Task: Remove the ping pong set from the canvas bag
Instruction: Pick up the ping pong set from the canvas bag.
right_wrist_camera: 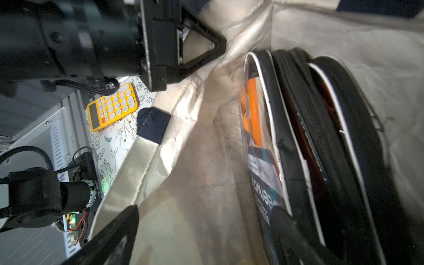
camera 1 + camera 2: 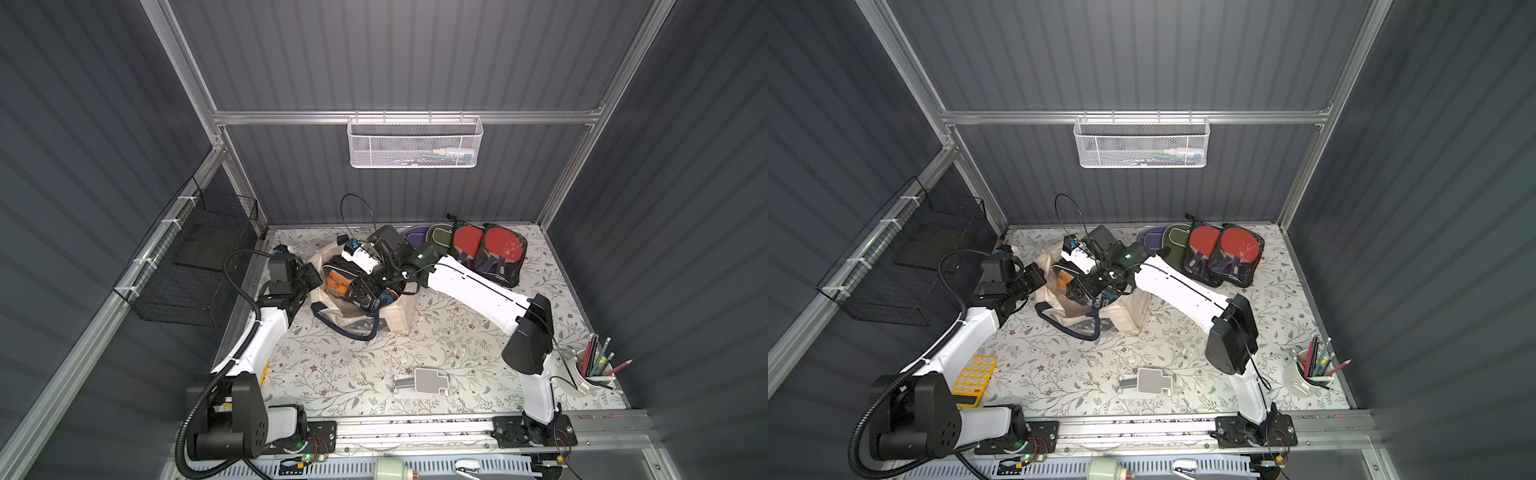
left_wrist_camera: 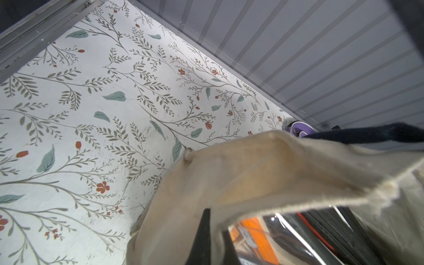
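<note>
The cream canvas bag (image 2: 400, 316) (image 2: 1136, 312) stands open-mouthed at the table's back left, its navy handles drooping forward. My left gripper (image 2: 309, 281) (image 2: 1038, 276) (image 3: 213, 241) is shut on the bag's left rim, with cloth pinched between the black fingers. Inside stands a ping pong set (image 1: 298, 137) (image 2: 336, 283) (image 2: 1064, 277) (image 3: 252, 236), a black zip case with a clear front and orange balls. My right gripper (image 1: 204, 215) (image 2: 365, 293) (image 2: 1084, 291) reaches into the bag's mouth, open. One finger is beside the set's label face, the other near the bag's rim.
Two red-paddle sets in clear cases (image 2: 487, 254) (image 2: 1222, 254) lie at the back right beside purple and green cases (image 2: 428, 239). A yellow calculator (image 2: 974, 380) (image 1: 113, 106) lies front left, a white stand (image 2: 424, 380) front centre, a pencil cup (image 2: 594, 370) front right.
</note>
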